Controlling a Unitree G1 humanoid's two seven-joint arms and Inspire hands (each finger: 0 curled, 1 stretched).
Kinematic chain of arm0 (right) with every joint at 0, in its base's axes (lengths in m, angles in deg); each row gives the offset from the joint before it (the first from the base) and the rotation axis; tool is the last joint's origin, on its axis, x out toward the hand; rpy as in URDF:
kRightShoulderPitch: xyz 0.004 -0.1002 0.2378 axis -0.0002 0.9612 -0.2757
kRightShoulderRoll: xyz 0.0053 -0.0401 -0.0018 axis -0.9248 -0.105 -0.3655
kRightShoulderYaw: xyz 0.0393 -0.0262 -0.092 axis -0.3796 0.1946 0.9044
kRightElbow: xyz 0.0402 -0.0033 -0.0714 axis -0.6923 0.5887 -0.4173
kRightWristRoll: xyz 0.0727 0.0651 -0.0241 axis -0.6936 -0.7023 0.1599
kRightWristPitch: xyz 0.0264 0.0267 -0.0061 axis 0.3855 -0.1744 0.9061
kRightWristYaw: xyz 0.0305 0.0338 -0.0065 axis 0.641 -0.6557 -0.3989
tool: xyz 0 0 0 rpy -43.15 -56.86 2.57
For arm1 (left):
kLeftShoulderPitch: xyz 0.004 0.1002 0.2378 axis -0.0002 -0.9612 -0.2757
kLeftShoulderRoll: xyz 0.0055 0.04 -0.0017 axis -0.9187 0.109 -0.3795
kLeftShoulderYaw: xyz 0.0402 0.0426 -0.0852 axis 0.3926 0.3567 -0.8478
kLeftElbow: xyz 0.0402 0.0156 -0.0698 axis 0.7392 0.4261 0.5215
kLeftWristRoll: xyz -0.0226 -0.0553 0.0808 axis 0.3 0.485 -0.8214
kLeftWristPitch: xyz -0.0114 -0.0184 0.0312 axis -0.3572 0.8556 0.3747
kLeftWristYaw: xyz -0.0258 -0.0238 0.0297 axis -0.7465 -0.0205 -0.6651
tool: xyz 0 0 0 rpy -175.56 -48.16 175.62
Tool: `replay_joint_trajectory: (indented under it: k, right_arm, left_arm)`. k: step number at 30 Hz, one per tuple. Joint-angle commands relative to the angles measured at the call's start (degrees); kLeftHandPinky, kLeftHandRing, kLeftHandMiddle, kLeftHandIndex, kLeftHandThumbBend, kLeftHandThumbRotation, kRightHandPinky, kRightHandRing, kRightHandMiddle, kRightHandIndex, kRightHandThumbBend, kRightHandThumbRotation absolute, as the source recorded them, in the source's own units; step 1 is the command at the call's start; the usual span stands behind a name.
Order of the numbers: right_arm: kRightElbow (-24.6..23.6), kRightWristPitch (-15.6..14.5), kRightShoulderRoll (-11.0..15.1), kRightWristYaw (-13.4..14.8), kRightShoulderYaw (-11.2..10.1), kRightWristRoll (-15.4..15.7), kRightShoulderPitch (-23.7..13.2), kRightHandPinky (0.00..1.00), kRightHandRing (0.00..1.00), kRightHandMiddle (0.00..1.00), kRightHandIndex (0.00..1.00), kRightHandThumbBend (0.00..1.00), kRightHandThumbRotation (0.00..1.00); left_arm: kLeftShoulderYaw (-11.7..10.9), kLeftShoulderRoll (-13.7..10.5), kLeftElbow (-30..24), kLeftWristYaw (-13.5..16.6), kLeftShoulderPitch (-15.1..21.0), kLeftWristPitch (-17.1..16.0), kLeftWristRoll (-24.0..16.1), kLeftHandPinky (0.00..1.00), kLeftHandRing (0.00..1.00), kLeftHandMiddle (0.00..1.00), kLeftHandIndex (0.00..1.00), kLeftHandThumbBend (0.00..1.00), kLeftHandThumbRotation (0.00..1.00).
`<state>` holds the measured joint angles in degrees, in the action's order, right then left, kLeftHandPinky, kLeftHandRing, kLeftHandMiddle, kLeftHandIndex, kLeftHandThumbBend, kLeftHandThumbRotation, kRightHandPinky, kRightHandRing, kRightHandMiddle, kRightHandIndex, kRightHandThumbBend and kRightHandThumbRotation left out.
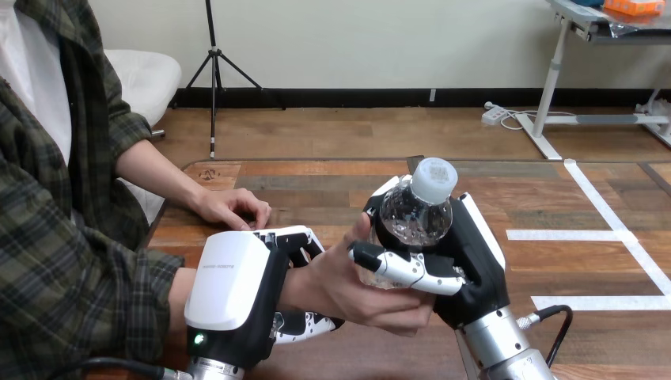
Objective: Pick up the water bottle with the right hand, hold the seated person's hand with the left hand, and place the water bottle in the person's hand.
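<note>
A clear water bottle (415,215) with a white cap stands upright in the middle of the view. My right hand (467,261) is shut on it, thumb across its front. The person's hand (348,289) is wrapped around the bottle's lower part, its thumb against the bottle's left side. My left hand (237,297) is shut on the person's wrist, its fingers curled over and under it. The person's other hand (231,208) rests flat on the table further back at the left.
The wooden table (332,190) stretches back and to the right. White tape lines (601,234) mark its right part. The person's sleeve fills the left edge.
</note>
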<state>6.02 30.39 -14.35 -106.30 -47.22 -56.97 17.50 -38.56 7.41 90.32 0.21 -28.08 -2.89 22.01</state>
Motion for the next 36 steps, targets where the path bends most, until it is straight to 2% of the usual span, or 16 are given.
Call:
replay_joint_trajectory:
  k: [1, 14, 36]
  right_arm:
    - [-5.1, 0.4, 0.4, -0.2, -0.1, -1.9, -1.7, 0.33, 0.37, 0.4, 0.38, 0.68, 0.0]
    - [-6.7, -1.0, 0.4, -0.7, 0.0, -2.6, -1.4, 0.34, 0.37, 0.39, 0.39, 0.66, 0.0]
    - [-7.1, -1.0, 0.4, -0.2, 0.3, -1.7, -1.3, 0.34, 0.37, 0.39, 0.39, 0.66, 0.0]
  left_arm:
    - [1.3, 1.2, -3.4, 0.8, 3.0, -1.5, 0.4, 0.23, 0.26, 0.31, 0.37, 0.91, 0.0]
    - [1.0, 0.9, -3.2, 0.5, 3.1, -1.5, 1.0, 0.22, 0.25, 0.31, 0.37, 0.9, 0.0]
    - [0.6, 0.1, -3.1, 1.1, 3.2, -1.6, 0.5, 0.22, 0.25, 0.31, 0.36, 0.91, 0.0]
